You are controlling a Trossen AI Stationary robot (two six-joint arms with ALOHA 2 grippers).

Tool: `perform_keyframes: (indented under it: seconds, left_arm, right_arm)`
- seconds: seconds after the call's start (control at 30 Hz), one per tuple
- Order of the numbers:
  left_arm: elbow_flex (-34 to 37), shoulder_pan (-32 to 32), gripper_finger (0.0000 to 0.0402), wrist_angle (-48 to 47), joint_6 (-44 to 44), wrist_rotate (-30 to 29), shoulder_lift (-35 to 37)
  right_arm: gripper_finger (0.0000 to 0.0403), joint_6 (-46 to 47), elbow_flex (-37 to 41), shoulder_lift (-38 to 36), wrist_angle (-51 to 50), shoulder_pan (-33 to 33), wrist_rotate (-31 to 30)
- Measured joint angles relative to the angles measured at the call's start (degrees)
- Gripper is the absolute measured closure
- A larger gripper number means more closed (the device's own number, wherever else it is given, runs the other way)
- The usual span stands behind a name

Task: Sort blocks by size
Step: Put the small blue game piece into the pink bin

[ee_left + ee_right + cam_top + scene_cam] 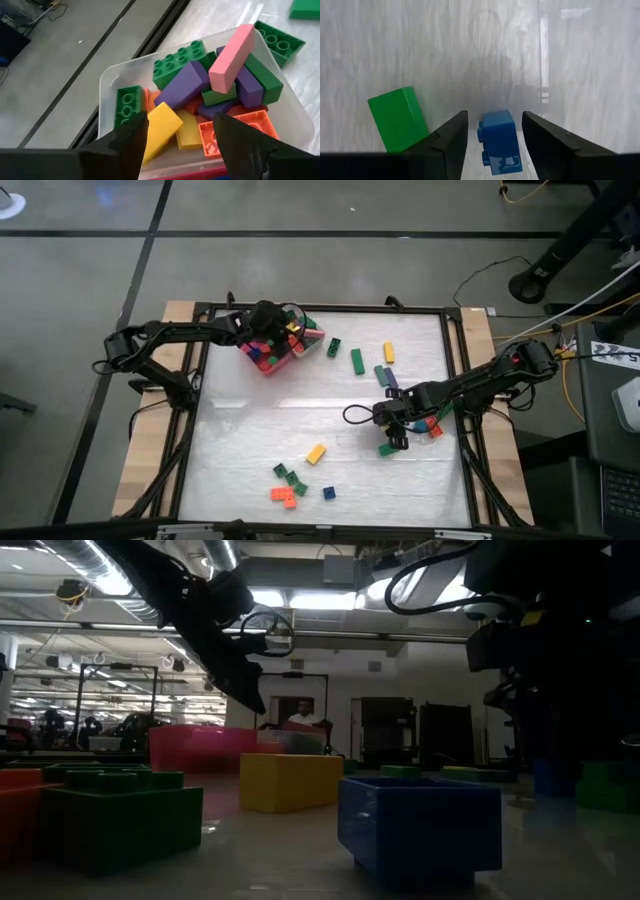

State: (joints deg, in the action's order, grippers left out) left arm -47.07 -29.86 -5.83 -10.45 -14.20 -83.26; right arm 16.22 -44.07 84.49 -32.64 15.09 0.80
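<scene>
A clear tray [107, 86] heaped with blocks sits beside the pink tray [266, 366] at the table's far left. My left gripper [182, 142] hovers open above its near rim. A yellow block [162, 129] lies tilted on the heap just below the fingers, among purple [182, 85], green and pink [231, 52] bars. My right gripper [495, 120] is at the table's right, pointing steeply down and open. A small blue block [498, 141] rests on the table between its fingers, with a gap on each side. A green block [398, 117] lies beside it.
Loose blocks lie mid-table: green [357, 361], yellow [388, 352], another green [333, 345], a red one [432, 427] by my right arm. Near the front edge lie a yellow [316, 453], green, orange [285, 495] and blue [328, 493] group. A black frame [455, 380] rims the table.
</scene>
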Motion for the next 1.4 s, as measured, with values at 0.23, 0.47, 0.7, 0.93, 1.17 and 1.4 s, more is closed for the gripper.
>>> perform_keyframes:
  seconds: [0.23, 0.47, 0.7, 0.93, 1.17, 1.4]
  left_arm:
    - [0.0, 0.94, 0.0197, -0.93, -0.05, 0.02, 0.42]
    - [0.0, 3.21, 0.021, -5.3, -0.93, 0.02, 3.47]
    - [0.0, 3.75, 0.0237, -9.49, 1.19, 0.01, 7.67]
    - [-0.02, 3.75, 0.0252, -11.59, 3.1, 0.02, 8.26]
    - [-0.02, 4.05, 0.0254, -13.38, 4.69, 0.04, 8.26]
    - [-0.02, 4.05, 0.0257, -13.37, 6.03, 0.21, 8.26]
  right_arm:
    - [0.0235, 0.01, 3.54, 0.02, 5.11, 0.0, -0.05]
    - [0.0312, -1.02, 5.46, 0.07, 14.05, -0.13, -0.95]
    - [0.0311, -3.41, 5.46, 0.07, 19.33, -0.13, -2.57]
    - [0.0209, -3.43, 5.46, 0.07, 19.8, -0.12, -2.91]
    - [0.0213, -3.44, 5.46, 0.07, 19.49, -0.11, -2.86]
    - [0.0235, -3.43, 5.44, 0.07, 15.69, -0.11, -2.82]
